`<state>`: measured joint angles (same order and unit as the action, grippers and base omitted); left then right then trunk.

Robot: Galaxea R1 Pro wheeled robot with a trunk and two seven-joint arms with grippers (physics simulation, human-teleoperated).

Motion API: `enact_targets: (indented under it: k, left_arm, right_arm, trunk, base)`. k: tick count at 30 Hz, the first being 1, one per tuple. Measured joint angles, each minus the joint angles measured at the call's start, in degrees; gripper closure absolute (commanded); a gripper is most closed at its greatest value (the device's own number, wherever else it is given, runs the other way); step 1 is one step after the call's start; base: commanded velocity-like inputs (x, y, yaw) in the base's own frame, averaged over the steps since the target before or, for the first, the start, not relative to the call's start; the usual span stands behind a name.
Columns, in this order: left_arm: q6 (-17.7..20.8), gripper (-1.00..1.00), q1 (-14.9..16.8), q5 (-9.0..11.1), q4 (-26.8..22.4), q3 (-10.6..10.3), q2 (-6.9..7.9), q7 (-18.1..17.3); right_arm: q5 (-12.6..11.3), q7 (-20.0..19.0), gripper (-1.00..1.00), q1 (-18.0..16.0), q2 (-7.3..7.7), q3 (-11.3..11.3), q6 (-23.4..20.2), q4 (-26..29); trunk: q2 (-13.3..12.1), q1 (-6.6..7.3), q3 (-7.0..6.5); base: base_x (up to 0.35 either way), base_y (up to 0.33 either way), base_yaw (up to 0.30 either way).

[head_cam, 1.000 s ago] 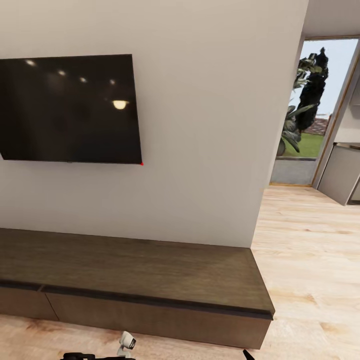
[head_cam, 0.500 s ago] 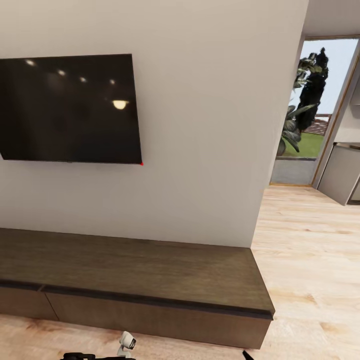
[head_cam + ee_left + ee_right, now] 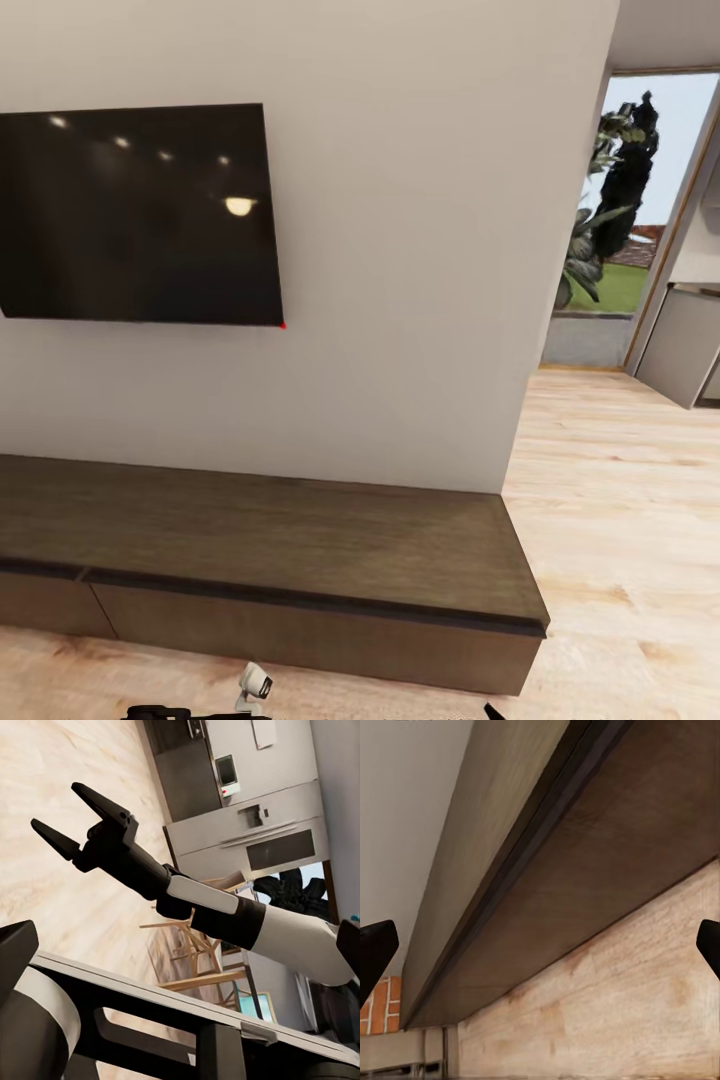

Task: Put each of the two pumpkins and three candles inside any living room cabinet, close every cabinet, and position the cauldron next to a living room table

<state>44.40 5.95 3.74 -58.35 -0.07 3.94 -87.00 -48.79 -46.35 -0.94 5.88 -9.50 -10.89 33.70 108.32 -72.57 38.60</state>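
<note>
Cabinet [image 3: 300, 545] at 12 o'clock, stiff, heavy, handleless, probably best hooked at dark groove [image 3: 300, 598] under top; left gripper [image 3: 180, 945] and right gripper [image 3: 540, 945] spread wide, holding nothing.

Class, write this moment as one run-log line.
facing: cabinet, fronts closed | above: television | right gripper: open, empty
</note>
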Motion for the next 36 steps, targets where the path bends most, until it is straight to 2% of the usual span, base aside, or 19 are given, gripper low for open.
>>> enact_targets:
  k: [8, 11, 13, 15, 18, 21, 24, 27, 34, 36]
  left_arm:
    - [0.0, -1.0, -0.04, 0.19, 0.0, -0.15, 0.04, -0.08]
    - [0.02, -1.0, -0.03, 0.13, -0.04, -0.73, -0.14, 0.03]
    - [0.16, -1.0, 0.02, 0.2, -0.54, -1.09, -0.82, 0.2]
    - [1.04, -1.0, 0.76, 0.56, -3.63, -1.29, -2.47, 0.2]
    - [6.16, -1.0, 2.42, 0.5, -8.84, -1.56, -5.12, 0.64]
    - [9.91, -1.0, 5.04, 0.45, -9.87, -1.63, -6.72, 0.84]
    - [11.0, -1.0, 6.99, 0.59, -9.94, -1.75, -7.45, 0.78]
    - [11.31, -1.0, 8.5, 0.61, -9.19, -1.81, -7.88, 0.74]
    - [11.43, -1.0, 9.1, 0.62, -8.7, -1.88, -8.36, 0.73]
    - [11.41, -1.0, 9.13, 0.58, -8.5, -1.97, -8.41, 0.8]
  right_arm:
    - [0.0, -0.26, -1.0, 0.0, 0.13, -0.07, -2.21, 0.11]
    - [-0.85, -0.41, -1.0, 0.0, 1.21, -0.1, -2.4, 0.53]
    - [-2.2, -0.47, -1.0, -0.04, 1.9, -0.08, -2.64, 1.21]
    - [-5.55, -0.51, -1.0, -0.09, 2.86, -0.06, -5.44, 4.42]
    - [-8.02, -0.35, -1.0, -0.09, 3.87, -0.08, -9.47, 10.06]
    - [-9.46, -0.12, -1.0, -0.65, 5.15, -0.12, -10.97, 12.87]
    - [-11.93, -0.02, -1.0, -1.46, 6.12, -0.13, -11.41, 13.74]
    - [-13.08, 0.43, -1.0, -2.88, 6.41, -0.08, -11.56, 14.06]
    - [-13.54, 0.74, -1.0, -4.09, 6.82, -0.07, -11.77, 14.1]
    - [-13.6, 0.74, -1.0, -5.51, 6.86, -0.05, -11.9, 13.39]
  trunk:
    - [0.0, 0.0, 0.7]
    - [0.0, 0.0, 0.98]
    - [0.0, 0.0, 1.16]
    - [0.0, 0.0, 1.28]
    - [0.0, 0.0, 1.36]
    - [0.0, 0.0, 1.38]
    - [0.0, 0.0, 1.39]
    - [0.0, 0.0, 1.39]
    - [0.0, 0.0, 1.39]
    - [0.0, 0.0, 1.39]
  base:
    - [0.0, 0.0, 0.0]
    - [0.0, 0.0, 0.0]
    - [0.0, 0.0, 0.0]
    - [0.0, 0.0, 0.0]
    - [0.0, 0.0, 0.0]
    - [0.0, 0.0, 0.0]
    - [0.0, 0.0, 0.0]
    - [0.0, 0.0, 0.0]
    - [0.0, 0.0, 0.0]
    - [0.0, 0.0, 0.0]
